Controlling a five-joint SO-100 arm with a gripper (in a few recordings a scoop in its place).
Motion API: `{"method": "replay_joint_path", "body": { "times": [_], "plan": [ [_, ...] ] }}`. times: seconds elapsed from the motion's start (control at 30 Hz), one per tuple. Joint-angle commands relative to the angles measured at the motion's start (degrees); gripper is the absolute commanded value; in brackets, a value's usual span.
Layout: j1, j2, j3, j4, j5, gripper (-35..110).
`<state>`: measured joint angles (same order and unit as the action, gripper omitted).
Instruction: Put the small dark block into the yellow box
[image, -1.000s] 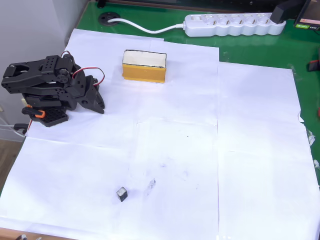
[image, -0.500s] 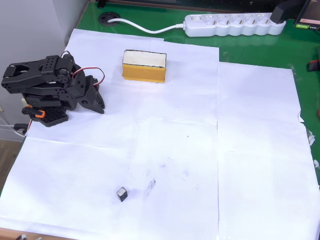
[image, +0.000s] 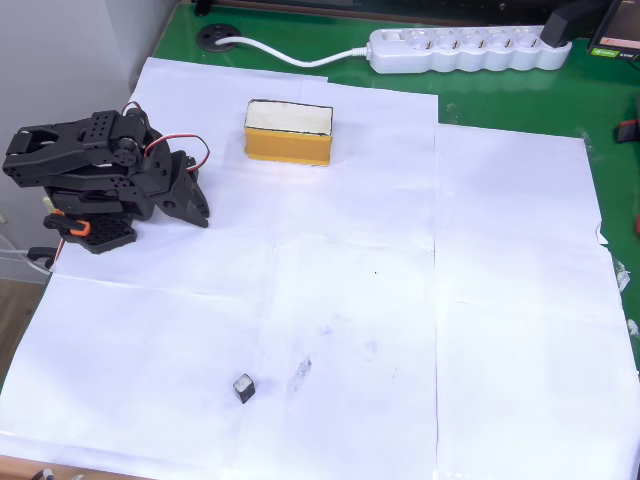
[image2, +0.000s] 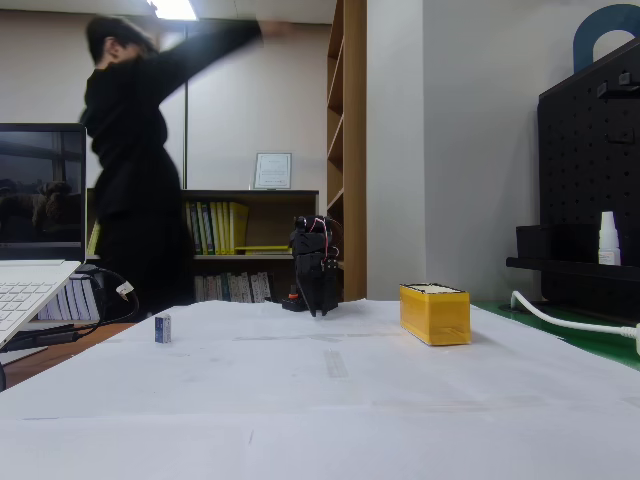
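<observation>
The small dark block (image: 244, 387) sits on the white paper near the front edge in the overhead view; in the fixed view the block (image2: 162, 328) is at the left. The yellow box (image: 288, 132) stands open-topped at the back, and its mustard side (image2: 435, 313) shows right of centre in the fixed view. The black arm is folded up at the left edge, its gripper (image: 196, 204) pointing down at the paper, fingers together and holding nothing. It is left of the box and far from the block. The gripper (image2: 321, 303) hangs low in the fixed view.
A white power strip (image: 465, 48) and its cable lie on the green table (image: 520, 95) behind the paper. A faint grey smudge (image: 302, 369) marks the paper right of the block. A person (image2: 140, 170) stands behind the table; a laptop (image2: 30, 290) is at the left.
</observation>
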<state>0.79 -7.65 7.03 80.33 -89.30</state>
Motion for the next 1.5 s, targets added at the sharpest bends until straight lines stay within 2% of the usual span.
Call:
{"method": "replay_joint_path", "body": {
  "times": [0.0,0.27,0.57,0.7,0.87,1.17,1.33,1.47],
  "plan": [
    [1.9,6.9,11.3,-3.0,1.8,0],
    [7.3,29.6,35.6,-7.8,10.5,0],
    [14.7,55.0,69.5,11.8,10.9,1],
    [20.0,65.1,84.0,17.1,10.5,10],
    [26.3,77.9,100.5,23.6,3.0,14],
    [38.3,91.1,104.6,15.3,-8.1,14],
    [43.3,99.1,104.6,5.6,-10.3,14],
    [45.6,104.1,106.0,2.6,-11.3,14]
  ]
}}
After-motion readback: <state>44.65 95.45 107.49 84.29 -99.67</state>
